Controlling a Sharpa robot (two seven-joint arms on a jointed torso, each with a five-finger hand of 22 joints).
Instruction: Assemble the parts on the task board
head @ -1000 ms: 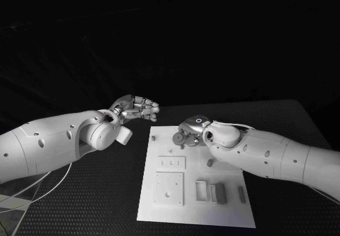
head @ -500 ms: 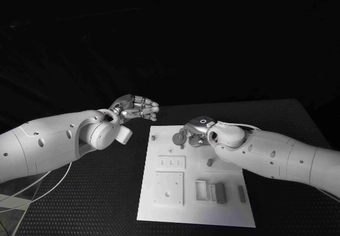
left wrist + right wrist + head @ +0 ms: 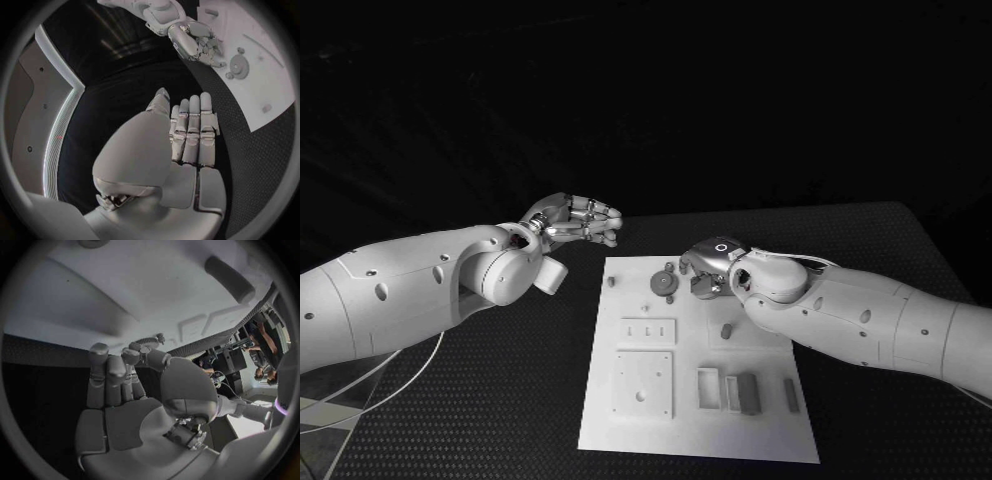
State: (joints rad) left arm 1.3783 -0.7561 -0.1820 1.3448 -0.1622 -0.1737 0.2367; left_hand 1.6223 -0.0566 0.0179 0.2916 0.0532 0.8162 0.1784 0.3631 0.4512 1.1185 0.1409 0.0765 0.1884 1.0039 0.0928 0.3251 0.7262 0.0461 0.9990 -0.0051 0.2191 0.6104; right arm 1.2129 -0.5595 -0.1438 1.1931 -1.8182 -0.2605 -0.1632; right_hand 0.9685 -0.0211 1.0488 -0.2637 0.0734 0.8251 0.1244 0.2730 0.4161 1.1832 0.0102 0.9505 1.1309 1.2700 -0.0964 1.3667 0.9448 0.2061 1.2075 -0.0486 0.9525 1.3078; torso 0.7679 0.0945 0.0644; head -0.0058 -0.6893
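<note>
The right hand, fingers curled and seemingly empty, is hovering beside the gear on the task board, moving away from it; the left hand is waiting curled, holding nothing.

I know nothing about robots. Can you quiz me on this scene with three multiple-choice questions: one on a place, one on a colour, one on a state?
1. Where is the left hand? A over the task board's middle; B off the board, past its far left corner; C at its near edge.
2. What colour is the board? A white; B black; C red.
3. The left hand: A grips a part; B presses the board; C holds nothing.
Answers: B, the head view shows it above the black table; A, it is pale against the table; C, its palm is bare in the left wrist view.
</note>
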